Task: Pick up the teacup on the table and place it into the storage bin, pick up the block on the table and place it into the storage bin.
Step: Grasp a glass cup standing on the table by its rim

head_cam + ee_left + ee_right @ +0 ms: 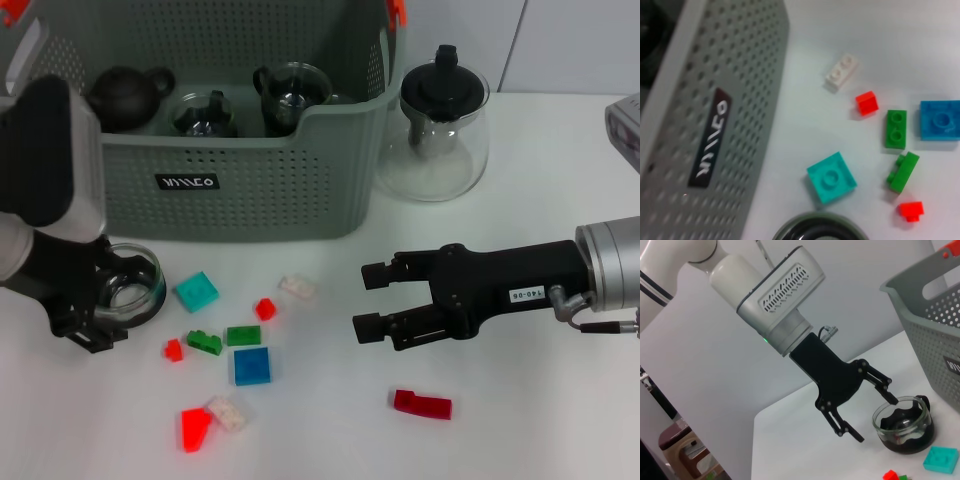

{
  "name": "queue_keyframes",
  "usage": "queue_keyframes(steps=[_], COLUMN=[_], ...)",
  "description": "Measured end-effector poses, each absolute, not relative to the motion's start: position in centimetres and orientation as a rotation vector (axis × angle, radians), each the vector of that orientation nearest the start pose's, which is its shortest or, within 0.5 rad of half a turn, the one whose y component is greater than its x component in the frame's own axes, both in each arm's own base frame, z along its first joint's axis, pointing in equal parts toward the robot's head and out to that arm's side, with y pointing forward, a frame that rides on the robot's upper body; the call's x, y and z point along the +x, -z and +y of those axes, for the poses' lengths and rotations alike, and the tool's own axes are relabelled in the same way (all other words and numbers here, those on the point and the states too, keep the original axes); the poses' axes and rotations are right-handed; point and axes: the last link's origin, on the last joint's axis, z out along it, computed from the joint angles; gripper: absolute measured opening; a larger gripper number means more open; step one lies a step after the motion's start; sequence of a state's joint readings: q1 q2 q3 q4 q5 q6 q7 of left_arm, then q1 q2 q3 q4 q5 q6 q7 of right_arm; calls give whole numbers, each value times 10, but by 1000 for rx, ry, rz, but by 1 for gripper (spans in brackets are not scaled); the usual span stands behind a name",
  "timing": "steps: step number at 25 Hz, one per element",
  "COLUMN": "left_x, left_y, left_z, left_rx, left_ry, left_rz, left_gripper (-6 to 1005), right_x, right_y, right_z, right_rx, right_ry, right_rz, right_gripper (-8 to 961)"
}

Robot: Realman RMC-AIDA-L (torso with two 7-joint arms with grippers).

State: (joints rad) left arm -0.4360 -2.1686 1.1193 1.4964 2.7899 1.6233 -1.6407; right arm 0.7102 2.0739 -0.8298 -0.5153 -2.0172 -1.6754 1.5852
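Note:
The glass teacup stands on the table just in front of the storage bin. My left gripper is open right at the cup; in the right wrist view one finger reaches the cup at its rim and the other stays outside. The left wrist view shows only the cup's rim. Loose blocks lie right of the cup, among them a teal block, a blue block and a dark red block. My right gripper hovers open and empty, right of the blocks.
The bin holds a dark teapot and glass cups. A glass teapot stands right of the bin. More small blocks, green, red and white, are scattered around the blue one.

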Motion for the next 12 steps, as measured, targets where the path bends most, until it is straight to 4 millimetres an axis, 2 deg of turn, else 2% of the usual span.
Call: queue_keyframes(steps=[12], left_x=[-251], left_y=[-23], left_z=[339], left_rx=[-2827], left_ry=[-822], left_rz=[-174], left_gripper=[816], right_x=[203], right_y=[44], right_z=[328], right_rx=[-3064], right_ry=[-747], right_rz=[808], right_gripper=[927])
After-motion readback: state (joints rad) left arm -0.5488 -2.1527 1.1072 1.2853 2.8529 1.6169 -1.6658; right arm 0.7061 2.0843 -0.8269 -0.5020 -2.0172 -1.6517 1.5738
